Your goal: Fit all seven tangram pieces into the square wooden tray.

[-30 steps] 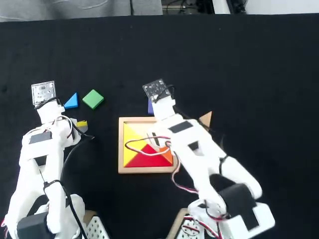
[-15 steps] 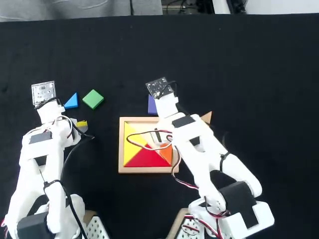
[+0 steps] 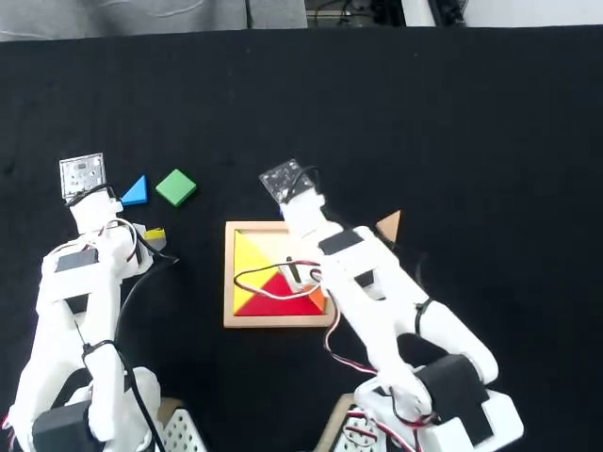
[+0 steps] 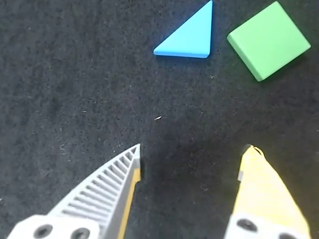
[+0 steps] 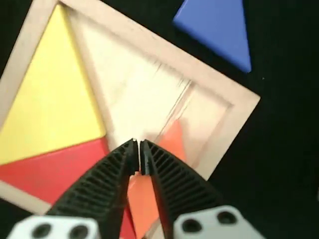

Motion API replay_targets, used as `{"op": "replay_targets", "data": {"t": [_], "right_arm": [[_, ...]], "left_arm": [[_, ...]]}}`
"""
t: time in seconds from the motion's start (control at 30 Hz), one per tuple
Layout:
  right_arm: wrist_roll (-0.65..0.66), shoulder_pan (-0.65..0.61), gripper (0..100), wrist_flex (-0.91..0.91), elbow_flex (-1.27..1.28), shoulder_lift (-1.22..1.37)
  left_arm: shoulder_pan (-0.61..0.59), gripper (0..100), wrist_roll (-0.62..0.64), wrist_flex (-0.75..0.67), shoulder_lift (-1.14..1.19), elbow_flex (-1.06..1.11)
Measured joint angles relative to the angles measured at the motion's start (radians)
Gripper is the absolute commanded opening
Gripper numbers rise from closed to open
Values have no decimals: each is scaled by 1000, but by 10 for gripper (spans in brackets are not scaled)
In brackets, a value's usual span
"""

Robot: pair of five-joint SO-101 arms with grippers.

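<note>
right jaws closed, orange piece (image 5: 174, 143) — just beneath

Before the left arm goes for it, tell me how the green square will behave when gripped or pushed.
The green square looks rigid with thick edges, so its flat sides should pinch well. Lying flat on the black table, it will likely slide, not roll or tip. Its smooth face may be slippery.

Robotics lab bench, by the look: black-clothed table (image 3: 490, 141), white left arm (image 3: 71, 282) and right arm (image 3: 377, 292) mounted at near edge, cables (image 3: 344, 11) beyond far edge.
</note>
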Motion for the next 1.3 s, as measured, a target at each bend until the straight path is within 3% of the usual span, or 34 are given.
{"op": "replay_targets", "data": {"t": [0.3,0.5,0.6,0.77,0.87,1.03,1.17,1.3], "right_arm": [[18,-5,11,226,-44,-28],[18,-3,11,249,-9,-222],[18,52,14,164,86,-368],[20,238,15,-133,321,-540],[60,278,15,-195,353,-577],[75,287,15,-203,358,-582],[75,288,15,-203,358,-582],[81,288,15,-203,361,-588]], "left_arm": [[0,310,0,0,0,0],[0,310,0,0,0,0],[-11,308,2,0,0,0],[-84,233,54,55,9,-115],[-49,222,-48,186,40,-241],[37,224,-328,374,180,-488],[41,227,-535,468,361,-697],[41,310,-671,499,571,-896]]}}
